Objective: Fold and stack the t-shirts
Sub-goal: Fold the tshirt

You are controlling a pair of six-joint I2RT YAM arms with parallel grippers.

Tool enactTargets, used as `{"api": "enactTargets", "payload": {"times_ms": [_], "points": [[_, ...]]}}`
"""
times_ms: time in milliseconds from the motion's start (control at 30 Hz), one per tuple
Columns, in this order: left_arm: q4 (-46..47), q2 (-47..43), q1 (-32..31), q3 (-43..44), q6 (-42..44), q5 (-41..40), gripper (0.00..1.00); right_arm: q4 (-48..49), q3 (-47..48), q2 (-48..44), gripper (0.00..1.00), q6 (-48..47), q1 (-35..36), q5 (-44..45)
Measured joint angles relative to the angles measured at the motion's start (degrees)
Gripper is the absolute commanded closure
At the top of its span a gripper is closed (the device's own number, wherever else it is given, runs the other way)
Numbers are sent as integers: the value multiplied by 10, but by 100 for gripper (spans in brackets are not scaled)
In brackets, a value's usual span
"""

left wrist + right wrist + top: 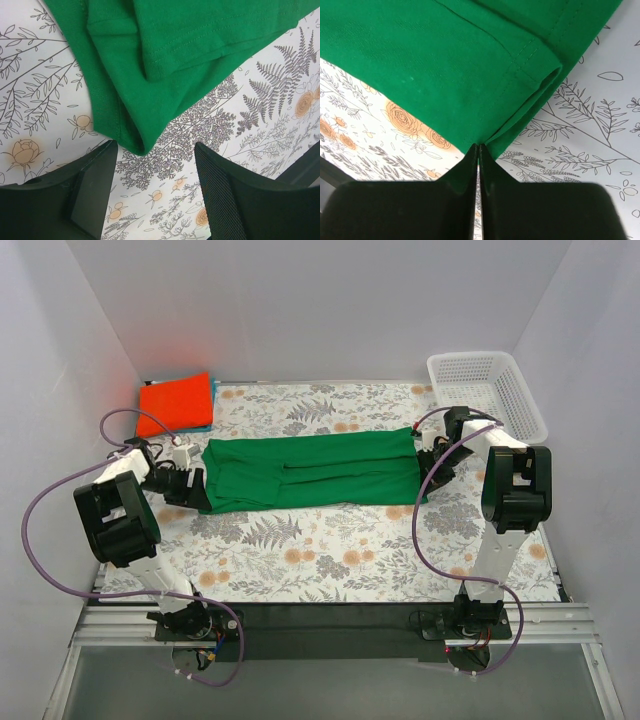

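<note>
A bright green t-shirt (pixel 310 472), folded into a long band, lies flat across the flowered table. Its right end corner (pixel 485 100) is pinched between the tips of my right gripper (pixel 478 146), which is shut on the hem; in the top view that gripper (pixel 426 462) sits at the shirt's right edge. My left gripper (pixel 156 150) stands open at the left end, its fingers (pixel 95 185) straddling the tip of the shirt's folded corner (pixel 140 142), without touching it. An orange-red t-shirt (pixel 177 403) lies folded at the back left on a blue one (pixel 213 392), of which only an edge shows.
A white mesh basket (pixel 487 390) stands at the back right corner. White walls close the table on three sides. Purple cables loop beside both arms. The flowered table cover (pixel 330 550) shows bare in front of the green shirt.
</note>
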Motion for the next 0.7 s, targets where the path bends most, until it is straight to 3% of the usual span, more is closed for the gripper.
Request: {"api": "enactTargets", "payload": {"times_ms": [300,533,633,667,700], "points": [[0,1,0,0,2,13,49,0,0,0,99,2,-2,-1],[-1,14,0,3,5,20,74,0,0,0,99,2,-3,-1],[-3,23,0,13,3,21,89,0,0,0,99,1,-4,-1],[-5,26,0,18,2,21,98,0,0,0,99,1,-4,0],[-7,27,0,23,1,21,100,0,0,0,99,1,-4,1]]}}
